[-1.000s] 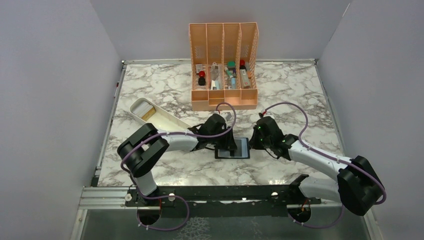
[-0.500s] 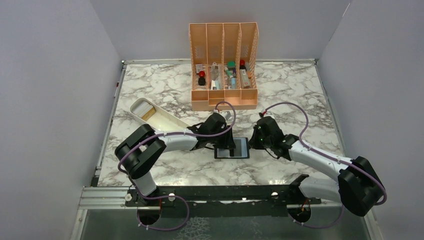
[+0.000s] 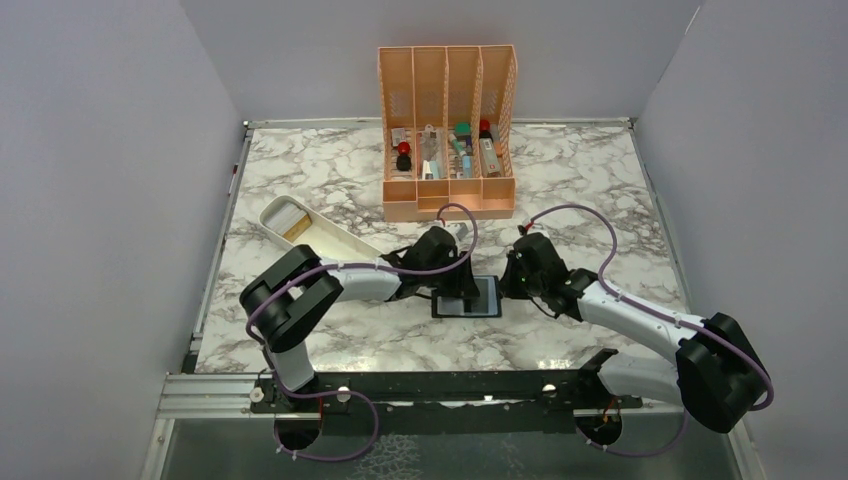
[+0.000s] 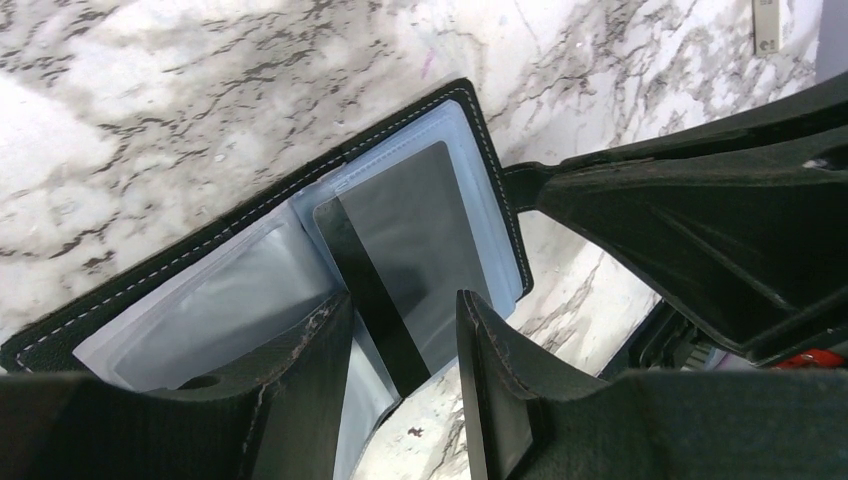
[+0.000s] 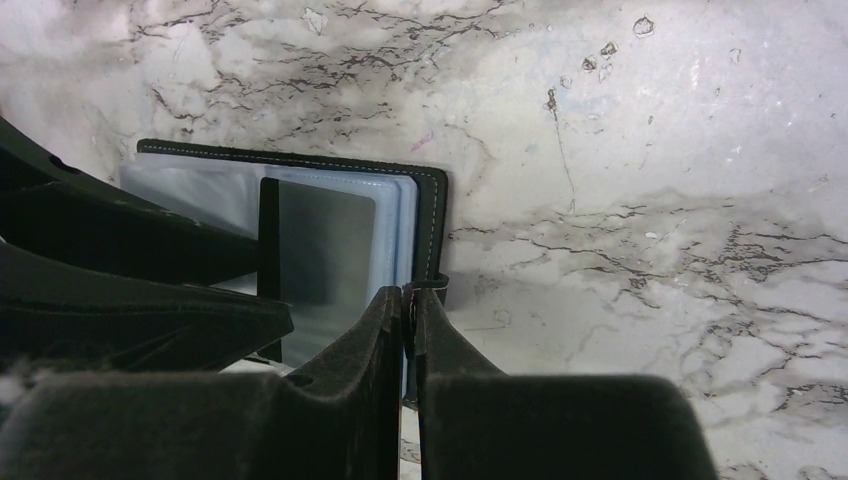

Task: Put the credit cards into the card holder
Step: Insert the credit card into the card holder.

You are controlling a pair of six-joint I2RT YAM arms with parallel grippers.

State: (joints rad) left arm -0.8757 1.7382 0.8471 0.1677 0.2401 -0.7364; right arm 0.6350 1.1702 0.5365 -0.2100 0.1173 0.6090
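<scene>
One dark grey flat card (image 4: pixel 400 240) lies on open black folding card holder (image 4: pixel 220 300), toward marble table's (image 3: pixel 330 170) near edge. Left gripper (image 4: pixel 405 300) parted astride card, likely guiding. Right gripper (image 5: pixel 408 300) closed at clasp edge, likely steadying.

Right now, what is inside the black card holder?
The card holder lies open, showing clear bluish sleeves and one dark grey card with a black stripe. The left gripper covers the card's near end, so whether it sits inside a sleeve is unclear.
</scene>
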